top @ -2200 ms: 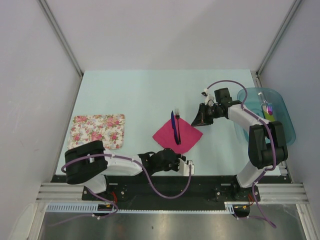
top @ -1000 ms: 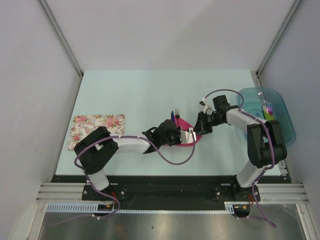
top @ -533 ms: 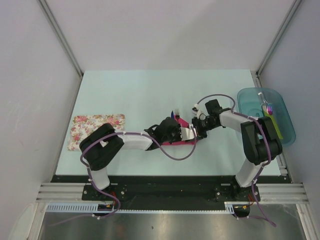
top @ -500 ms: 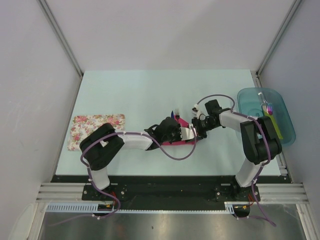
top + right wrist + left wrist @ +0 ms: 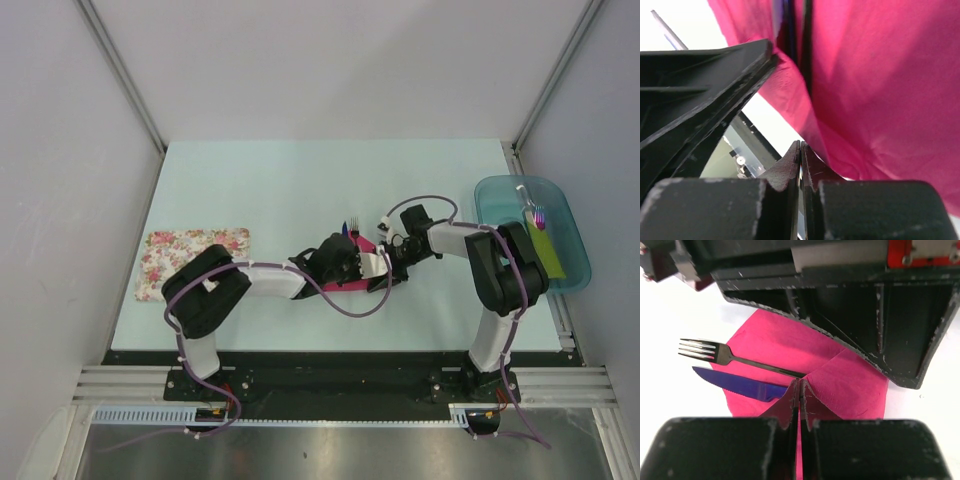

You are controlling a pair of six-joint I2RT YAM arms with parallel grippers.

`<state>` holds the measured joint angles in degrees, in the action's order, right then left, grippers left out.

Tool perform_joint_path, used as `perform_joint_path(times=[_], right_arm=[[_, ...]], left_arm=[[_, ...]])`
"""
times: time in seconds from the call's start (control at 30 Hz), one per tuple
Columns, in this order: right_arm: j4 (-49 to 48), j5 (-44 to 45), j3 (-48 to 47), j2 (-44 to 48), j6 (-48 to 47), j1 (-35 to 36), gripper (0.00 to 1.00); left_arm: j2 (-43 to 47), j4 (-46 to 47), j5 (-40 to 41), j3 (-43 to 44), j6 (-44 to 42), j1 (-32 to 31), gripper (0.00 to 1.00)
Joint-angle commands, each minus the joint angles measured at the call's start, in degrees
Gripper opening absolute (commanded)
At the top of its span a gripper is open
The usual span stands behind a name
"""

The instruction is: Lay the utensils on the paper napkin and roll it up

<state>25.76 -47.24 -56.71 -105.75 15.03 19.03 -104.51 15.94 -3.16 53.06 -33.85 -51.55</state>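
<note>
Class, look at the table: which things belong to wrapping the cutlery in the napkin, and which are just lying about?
For the job: napkin, fork, blue knife, left claw, right claw.
Lying about: floral cloth, blue tub, brush, yellow-green strip.

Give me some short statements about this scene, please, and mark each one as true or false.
1. The fork lies beside the blue knife, both resting on the pink napkin. True.
2. The left hand is open and clear of the pink napkin. False: it is shut on a raised fold of the pink napkin.
3. The floral cloth lies under the fork. False: it lies apart, far to the left.
4. The brush is inside the teal tub. True.
</note>
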Motion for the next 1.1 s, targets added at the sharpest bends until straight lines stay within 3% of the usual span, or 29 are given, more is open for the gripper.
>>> perform_joint_path(times=[0.0,0.13,0.23,0.37,0.47,0.5,0.67,0.83,1.07], right_arm=[[-1.24,2.15,-2.09,-1.64,0.71,0.31,0.06],[-1.32,2.77,-2.62,-3.23,0.97,0.13,0.06],[-1.24,2.24,-3.23,-4.63,1.32,0.05,0.06],[-1.24,1.89,-3.5,-5.16,1.5,0.05,0.06],[-1.06,1.63,-3.67,-4.81,1.76,0.05,0.06],[-1.15,1.72,-3.59,-4.72,1.76,0.05,0.06],[-1.15,1.63,-3.24,-4.2,2.11,0.05,0.06],[-1.5,1.72,-2.8,-4.02,2.46,-0.04,0.06],[-1.59,1.54,-2.62,-4.11,2.9,-0.13,0.06]], left_arm=[[-0.17,1.28,0.35,2.14,1.77,0.57,0.0],[1.84,-1.08,-0.26,2.66,5.1,1.97,0.05],[6.06,-3.9,-3.34,2.84,11.07,4.35,0.27],[10.81,-10.66,-8.95,4.94,23.43,9.17,0.41],[13.01,-15.58,-16.07,5.48,33.3,12.96,0.43],[13.54,-17.86,-22.53,5.48,35.41,13.84,0.43],[15.65,-17.71,-36.72,1.79,44.29,15.16,0.4],[13.38,-12.88,-42.1,-0.49,51.93,14.28,0.37],[5.21,-8.57,-42.9,0.03,56.34,14.2,0.32]])
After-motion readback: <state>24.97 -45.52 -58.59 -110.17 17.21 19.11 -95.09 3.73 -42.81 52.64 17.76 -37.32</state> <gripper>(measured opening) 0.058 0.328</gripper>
